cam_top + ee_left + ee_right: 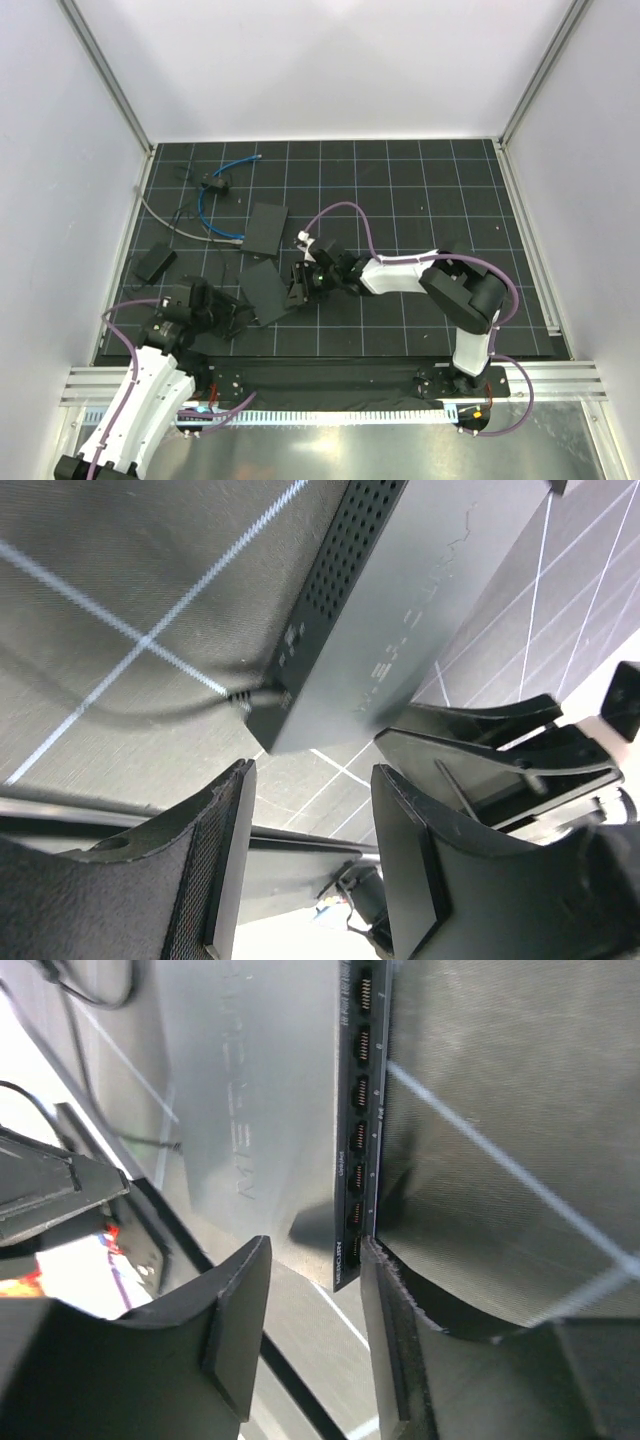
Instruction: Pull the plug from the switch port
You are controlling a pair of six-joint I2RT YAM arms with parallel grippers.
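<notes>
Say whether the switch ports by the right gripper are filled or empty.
Empty: every port visible along the switch edge shows a bare socket, nothing inserted.

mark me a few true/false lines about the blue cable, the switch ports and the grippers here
1. The blue cable lies on the far left of the mat, apart from the left gripper and right gripper. True.
2. The blue cable is plugged into the switch ports. False: the ports in view are empty.
3. Both grippers are open. True.
4. The left gripper holds the blue cable. False: it holds nothing.
</notes>
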